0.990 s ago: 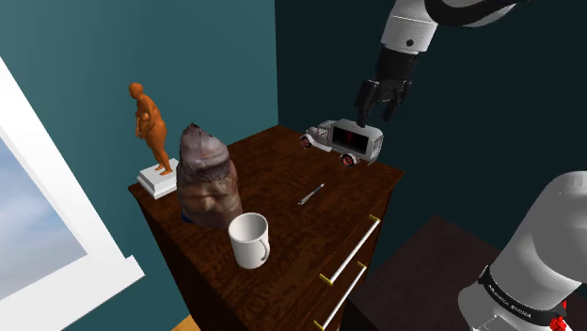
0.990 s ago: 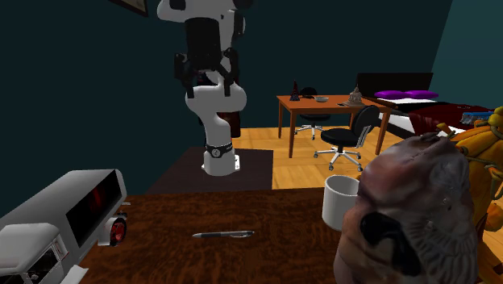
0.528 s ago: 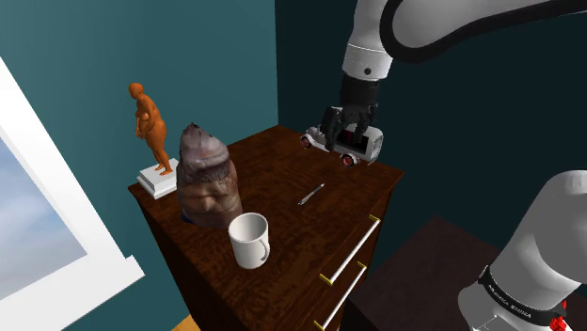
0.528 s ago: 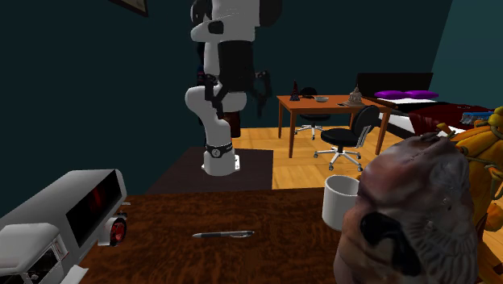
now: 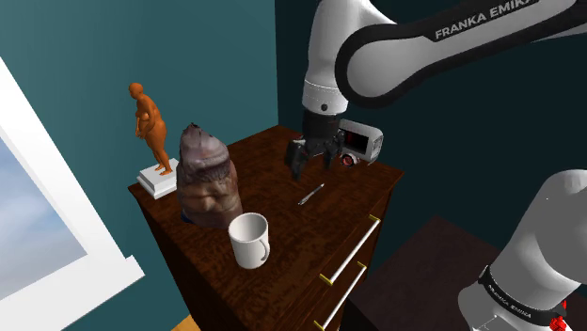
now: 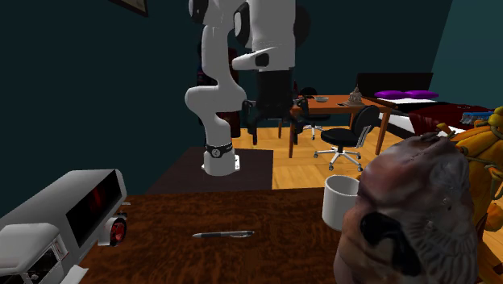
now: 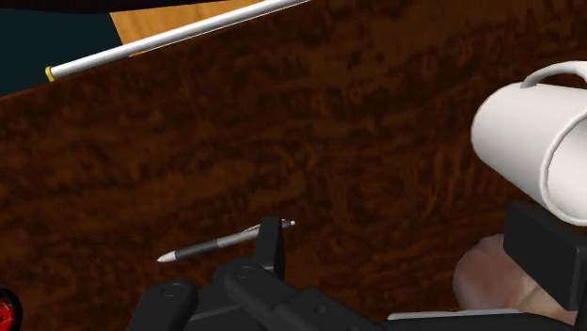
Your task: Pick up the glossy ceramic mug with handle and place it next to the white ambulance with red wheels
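jaws drop from above the ambulance (image 5: 362, 139) toward the pen (image 5: 311, 195), spread apart and empty to admit the mug (image 5: 250, 240) ahead.

Pen (image 5: 311, 195), orange figurine (image 5: 149, 127) of a standing person

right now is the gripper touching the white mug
Apart. In the shoulder view the open gripper hangs near the pen, and a stretch of bare dresser top separates it from the mug.
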